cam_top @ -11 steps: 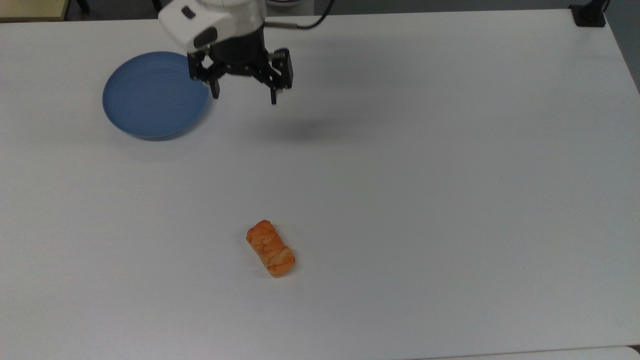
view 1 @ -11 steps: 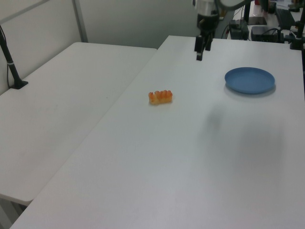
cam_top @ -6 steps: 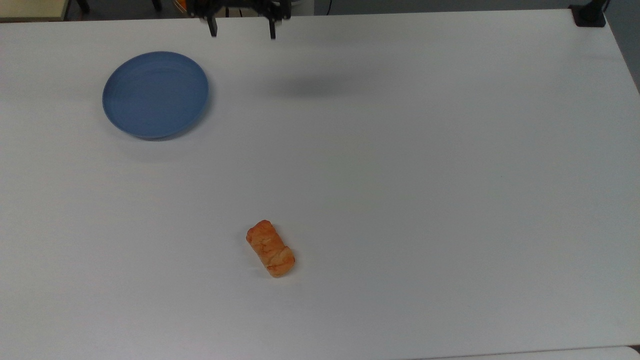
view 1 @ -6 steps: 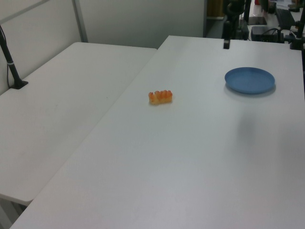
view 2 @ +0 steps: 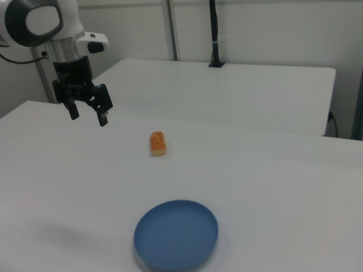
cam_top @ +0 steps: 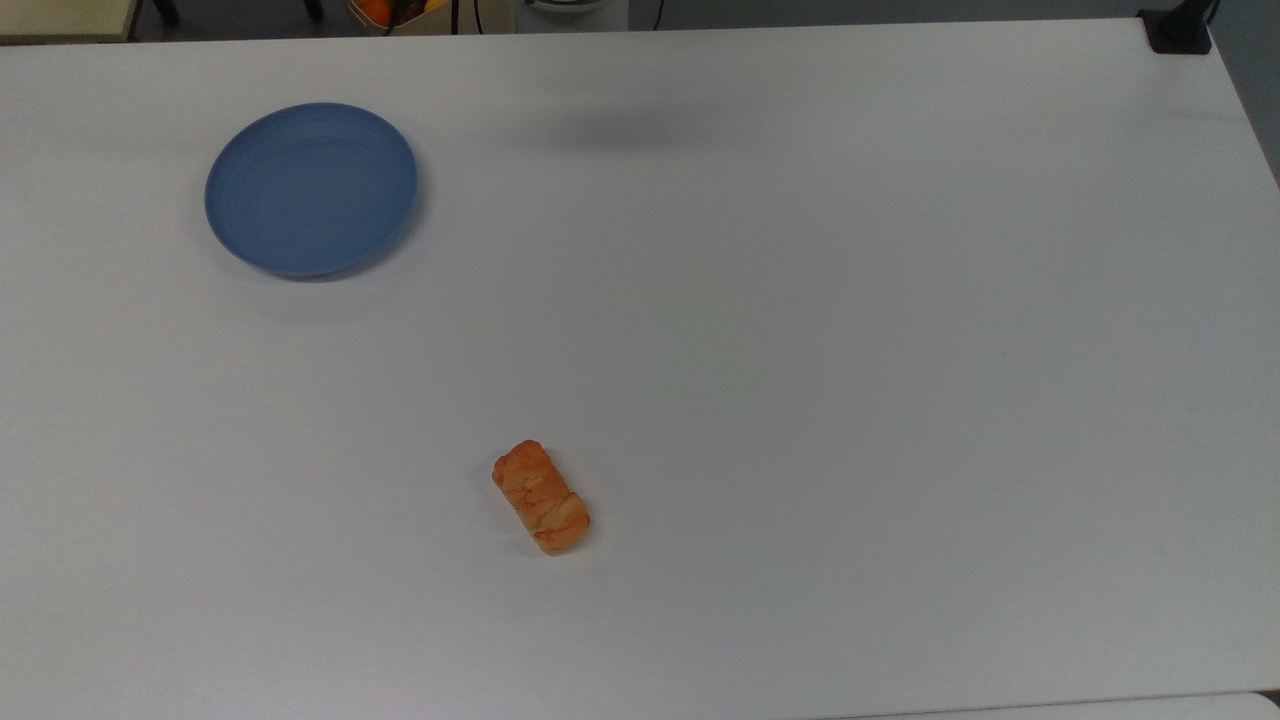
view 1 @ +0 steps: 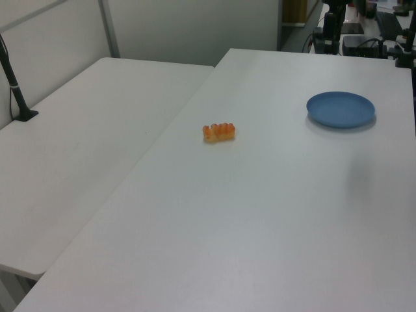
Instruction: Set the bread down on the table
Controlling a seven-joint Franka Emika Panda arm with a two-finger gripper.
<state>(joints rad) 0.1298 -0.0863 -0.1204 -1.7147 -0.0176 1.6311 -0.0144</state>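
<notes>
White table point(cam_top: 800, 350) with bread point(cam_top: 541, 497), unlabelled blue plate point(cam_top: 311, 189) well apart, gripper point(view 2: 88, 118) aloft, fingers apart.

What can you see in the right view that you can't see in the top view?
The right view has the robot arm with its open gripper hanging above the table, plus a second white table behind with a black pole standing on it. The top view has a black clamp at the table's far corner and something orange past the far edge. Both show the bread lying on the white table, apart from the blue plate, which has nothing on it.
</notes>
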